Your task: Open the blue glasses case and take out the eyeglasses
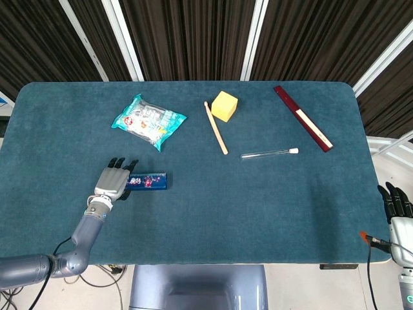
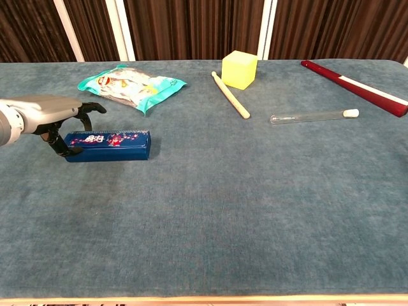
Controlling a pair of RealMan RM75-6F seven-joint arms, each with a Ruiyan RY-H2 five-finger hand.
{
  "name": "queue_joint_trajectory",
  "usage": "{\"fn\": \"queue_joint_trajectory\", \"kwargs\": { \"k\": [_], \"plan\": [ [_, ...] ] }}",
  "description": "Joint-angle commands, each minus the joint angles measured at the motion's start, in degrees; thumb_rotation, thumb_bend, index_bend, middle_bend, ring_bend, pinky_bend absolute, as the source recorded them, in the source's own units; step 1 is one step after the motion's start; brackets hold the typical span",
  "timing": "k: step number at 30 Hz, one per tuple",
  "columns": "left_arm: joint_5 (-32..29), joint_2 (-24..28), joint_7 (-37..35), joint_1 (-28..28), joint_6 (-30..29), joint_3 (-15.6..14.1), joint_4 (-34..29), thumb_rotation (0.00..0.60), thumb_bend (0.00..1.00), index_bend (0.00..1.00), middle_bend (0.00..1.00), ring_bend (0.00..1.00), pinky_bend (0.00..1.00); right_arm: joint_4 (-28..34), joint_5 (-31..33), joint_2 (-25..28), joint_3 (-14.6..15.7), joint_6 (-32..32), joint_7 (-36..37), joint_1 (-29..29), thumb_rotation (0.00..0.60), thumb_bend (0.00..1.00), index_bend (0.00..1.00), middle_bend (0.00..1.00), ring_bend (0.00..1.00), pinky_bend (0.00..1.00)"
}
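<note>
The blue glasses case (image 1: pixel 151 181) (image 2: pixel 113 145) lies closed on the teal table (image 1: pixel 258 206), left of centre, with its long side running left to right. My left hand (image 1: pixel 114 181) (image 2: pixel 44 112) sits over the case's left end, fingers arched above it and the thumb down against its front corner, gripping that end. My right hand (image 1: pixel 398 216) hangs off the table's right edge, low in the head view, fingers apart and holding nothing. No eyeglasses are visible.
A teal snack packet (image 1: pixel 148 121) lies behind the case. A yellow block (image 1: pixel 224 105), a wooden stick (image 1: pixel 215 127), a glass test tube (image 1: pixel 269 154) and a long red bar (image 1: pixel 302 118) are spread across the far half of the table.
</note>
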State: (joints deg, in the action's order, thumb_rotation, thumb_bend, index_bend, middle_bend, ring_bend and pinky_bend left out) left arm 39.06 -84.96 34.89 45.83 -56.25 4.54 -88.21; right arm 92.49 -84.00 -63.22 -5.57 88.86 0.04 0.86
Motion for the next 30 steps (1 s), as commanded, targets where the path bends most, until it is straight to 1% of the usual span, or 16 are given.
{"fn": "queue_joint_trajectory", "kwargs": {
  "k": [1, 9, 18, 21, 26, 30],
  "plan": [
    [0.32, 0.14, -0.31, -0.04, -0.08, 0.22, 0.09, 0.6, 0.42, 0.04, 0.3, 0.0, 0.01, -0.01, -0.01, -0.01, -0.01, 0.01, -0.02, 0.01, 0.6, 0.13, 0.0, 0.0, 0.0, 0.19],
    [0.19, 0.28, -0.83, 0.36, 0.22, 1.21, 0.38, 0.6, 0.42, 0.05, 0.3, 0.0, 0.01, 0.02, -0.14, -0.01, 0.02, 0.04, 0.19, 0.0, 0.6, 0.13, 0.0, 0.0, 0.0, 0.19],
    [-2.5, -1.94, -1.27, 1.64, 2.76, 2.43, 3.64, 0.6, 0.44, 0.05, 0.3, 0.0, 0.01, -0.18, 0.17, -0.02, -0.12, -0.1, 0.22, 0.04, 0.6, 0.13, 0.0, 0.0, 0.0, 0.19],
    [-3.08, -2.55, -1.16, 2.15, 3.52, 2.63, 4.73, 0.6, 0.47, 0.05, 0.28, 0.0, 0.01, -0.17, 0.31, 0.0, -0.15, -0.22, 0.3, 0.05, 0.6, 0.13, 0.0, 0.0, 0.0, 0.19],
    [-3.3, -3.0, -1.34, 2.52, 3.87, 2.9, 5.56, 0.6, 0.56, 0.04, 0.26, 0.0, 0.01, -0.18, 0.33, -0.02, -0.13, -0.33, 0.27, 0.09, 0.6, 0.13, 0.0, 0.0, 0.0, 0.19],
    [-3.28, -2.98, -1.53, 2.6, 3.84, 3.03, 5.73, 0.6, 0.58, 0.04, 0.26, 0.0, 0.01, -0.06, 0.49, 0.02, -0.13, -0.42, 0.31, 0.06, 0.6, 0.13, 0.0, 0.0, 0.0, 0.19]
  ]
}}
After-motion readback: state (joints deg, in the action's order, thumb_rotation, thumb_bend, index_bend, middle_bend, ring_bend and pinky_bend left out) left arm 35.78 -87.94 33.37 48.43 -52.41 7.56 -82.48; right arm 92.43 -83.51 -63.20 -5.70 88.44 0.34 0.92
